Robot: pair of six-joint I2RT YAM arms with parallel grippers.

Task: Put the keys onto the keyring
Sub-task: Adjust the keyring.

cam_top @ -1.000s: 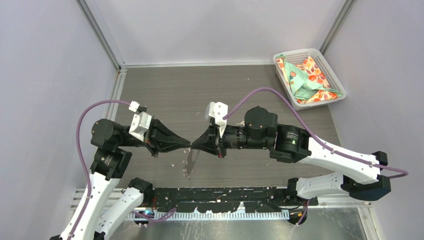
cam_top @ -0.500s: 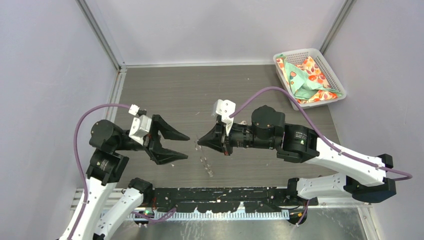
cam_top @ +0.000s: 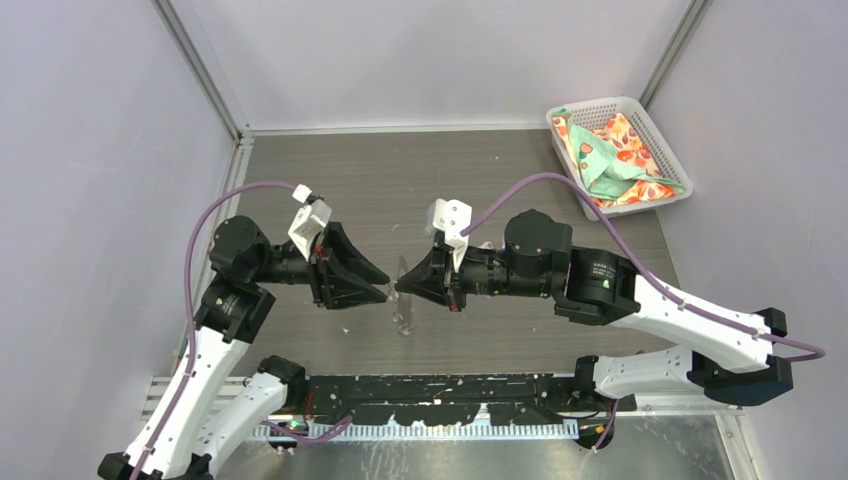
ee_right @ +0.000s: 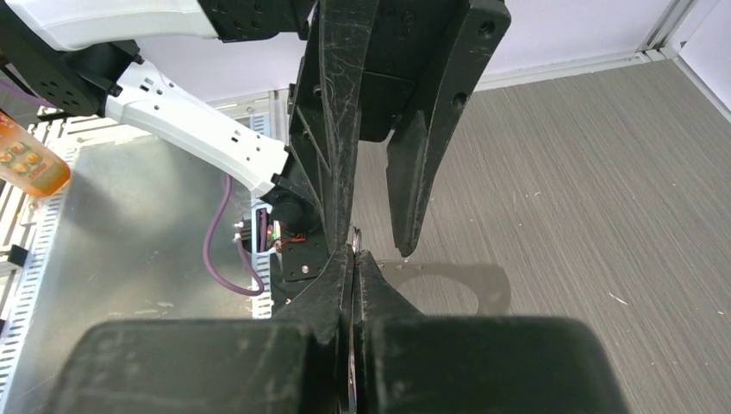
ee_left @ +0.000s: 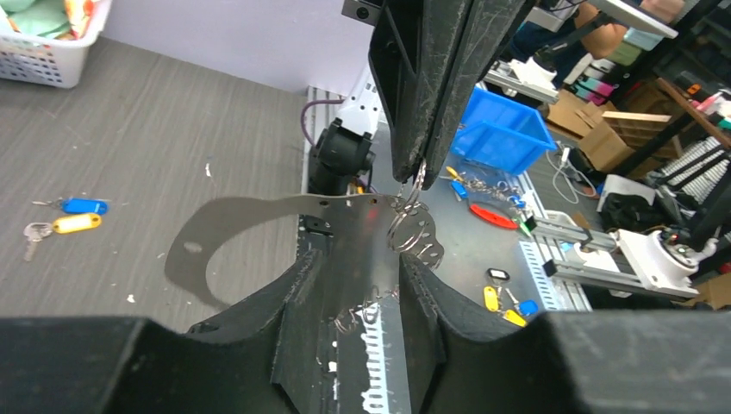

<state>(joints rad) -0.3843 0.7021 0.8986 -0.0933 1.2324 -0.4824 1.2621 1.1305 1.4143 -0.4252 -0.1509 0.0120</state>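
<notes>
My right gripper [cam_top: 398, 286] is shut on the keyring [cam_top: 403, 306], a thin silvery loop hanging from its tips above the table. In the left wrist view the keyring [ee_left: 407, 221] dangles below the right fingertips [ee_left: 420, 159]. My left gripper [cam_top: 385, 288] is open, tip to tip with the right one, its jaws on either side of the ring and apart from it [ee_left: 358, 289]. The keys [ee_left: 73, 221], with one yellow and one blue head, lie on the table in the left wrist view. They are hidden in the top view.
A white basket [cam_top: 600, 103] with patterned cloth stands at the back right corner. Walls close the table at the back and both sides. Past the front edge is a metal bench with other tagged keys [ee_left: 502, 304] and a blue bin [ee_left: 500, 129].
My left gripper, shut tip to tip against the right one a second ago, opened and drew back, then came in again, open, around the ring. The right gripper stayed shut and shifted slightly right.
</notes>
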